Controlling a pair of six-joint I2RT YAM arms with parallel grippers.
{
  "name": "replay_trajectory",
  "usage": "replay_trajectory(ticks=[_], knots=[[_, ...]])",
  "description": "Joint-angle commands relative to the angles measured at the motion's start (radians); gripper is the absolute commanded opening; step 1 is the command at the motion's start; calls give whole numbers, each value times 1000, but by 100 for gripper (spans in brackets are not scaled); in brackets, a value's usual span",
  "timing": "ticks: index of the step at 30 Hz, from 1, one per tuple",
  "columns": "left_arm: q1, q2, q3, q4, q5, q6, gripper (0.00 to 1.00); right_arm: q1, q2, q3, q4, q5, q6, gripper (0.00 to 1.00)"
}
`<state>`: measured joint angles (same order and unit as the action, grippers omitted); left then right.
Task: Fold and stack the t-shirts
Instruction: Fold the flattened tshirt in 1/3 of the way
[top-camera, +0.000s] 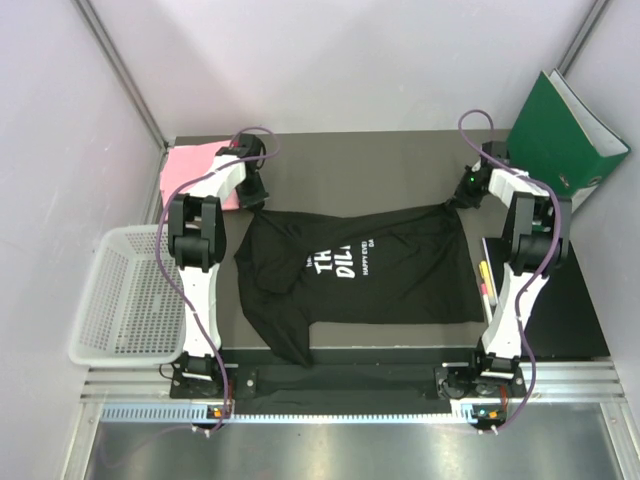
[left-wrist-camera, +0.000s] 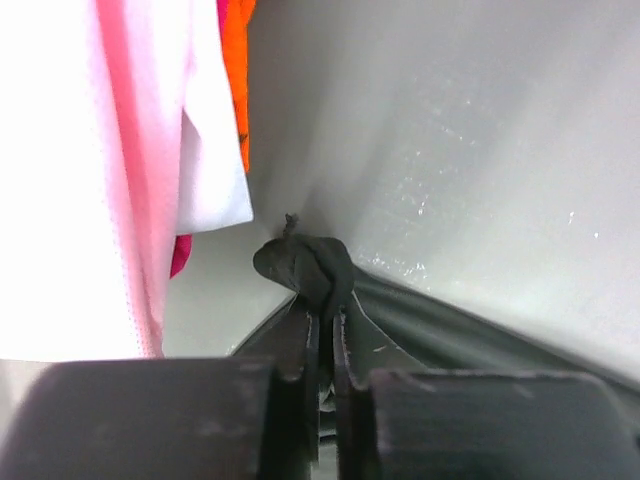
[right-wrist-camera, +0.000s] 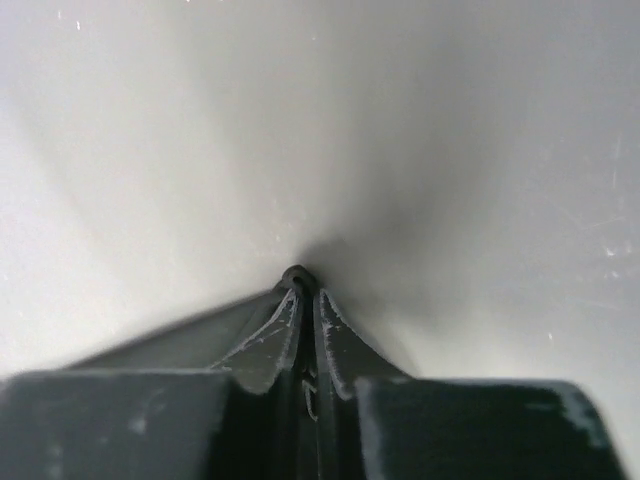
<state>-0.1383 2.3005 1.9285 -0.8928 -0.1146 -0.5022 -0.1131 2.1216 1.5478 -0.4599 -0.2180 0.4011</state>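
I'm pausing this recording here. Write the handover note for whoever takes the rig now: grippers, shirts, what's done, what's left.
Left gripper: shut on a far corner of the black t-shirt.
Right gripper: shut on the shirt's other far corner.
Shirts: the black t-shirt lies spread mid-table, lettering up, folded in half lengthwise. The pink shirts sit in a pile at the far left corner.
Done: the lengthwise fold is made and both far corners are gripped.
Left: finish folding the black one and stack it with the pink ones.
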Motion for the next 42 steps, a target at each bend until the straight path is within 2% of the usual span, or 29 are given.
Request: replay_trajectory(ticks=[1,9,15,19,22,29,33,34,35,36,37,39,40,42], knots=[[-1,-4,-36,14,46,8,0,13,34,57,-45,-18,2,0],[-1,-21,39,40,56,1,0,13,-6,83,-14,20,-11,0],[-1,36,162,97,59,2,0,13,60,191,-13,80,-21,0],[6,114,320,84,62,-10,0,13,135,287,-13,101,-24,0],[22,155,378,100,67,-39,0,12,182,354,-6,115,-22,0],[57,209,451,137,36,-78,0,1,273,500,10,154,10,0],[78,201,458,170,12,-91,0,0,281,520,36,184,-2,2],[85,198,457,198,56,-85,1,-2,278,512,47,184,-7,20],[88,191,455,212,85,-81,24,-2,261,505,55,178,-16,28],[91,185,457,224,110,-70,38,-2,246,491,64,175,-39,35],[89,175,454,233,169,-65,51,-2,223,433,101,163,-50,51],[89,130,419,267,222,-61,59,0,120,344,150,173,-70,74],[89,87,399,282,268,-61,60,0,82,252,177,199,-70,100],[88,30,319,324,286,-62,63,-2,-30,171,220,215,-76,100]])
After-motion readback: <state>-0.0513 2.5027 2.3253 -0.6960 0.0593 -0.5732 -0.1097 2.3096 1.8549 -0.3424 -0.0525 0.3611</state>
